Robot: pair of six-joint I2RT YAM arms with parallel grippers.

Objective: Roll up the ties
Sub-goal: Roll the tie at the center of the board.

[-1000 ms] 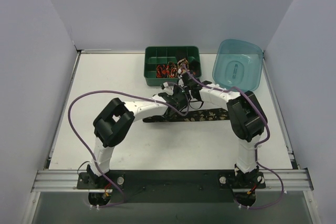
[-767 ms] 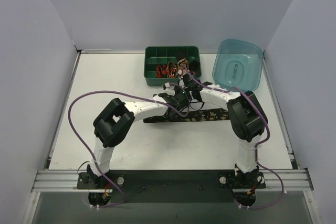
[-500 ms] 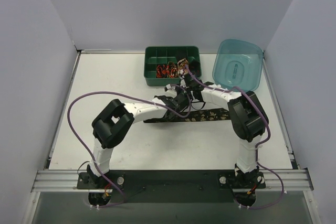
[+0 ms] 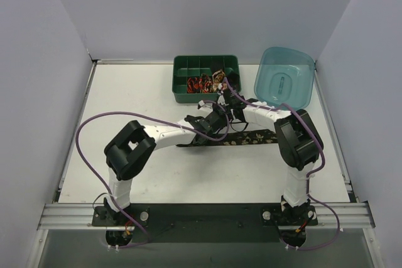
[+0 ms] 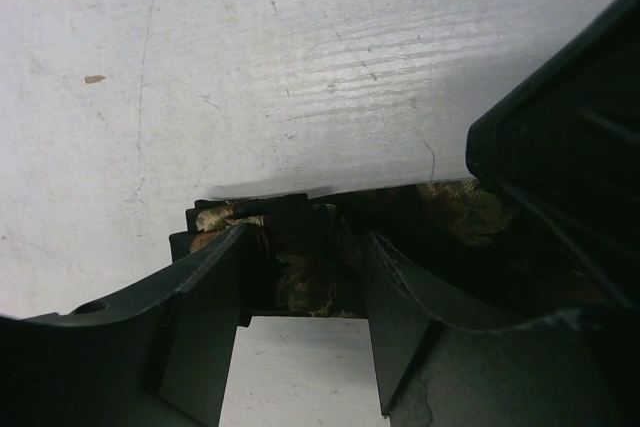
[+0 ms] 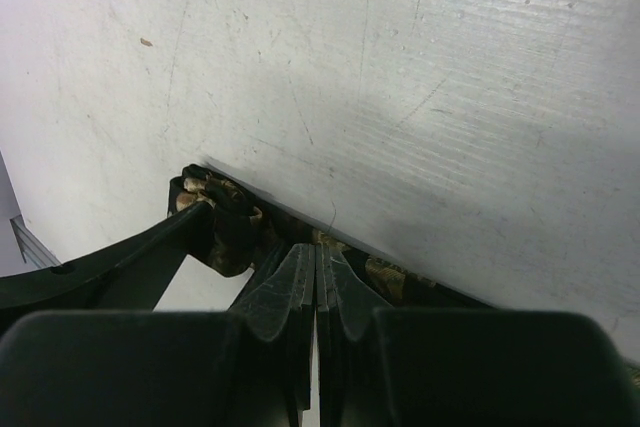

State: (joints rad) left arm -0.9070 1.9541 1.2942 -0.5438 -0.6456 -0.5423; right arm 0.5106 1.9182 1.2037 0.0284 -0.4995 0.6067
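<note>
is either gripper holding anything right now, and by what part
Left gripper is open around the tie's rolled end, not gripping. Right gripper is shut at the strip; a pinch cannot be told.

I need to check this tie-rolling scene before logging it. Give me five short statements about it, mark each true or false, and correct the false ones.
1. The long black necktie with gold motifs lies on the white table. True.
2. In the top view, the translucent teal plastic tub stands left of the dark green compartment tray. False: it stands to the tray's right.
3. The left gripper is open. True.
4. The right gripper is wide open. False: its fingers are pressed together.
5. The tray is empty. False: rolled ties sit in it.
</note>
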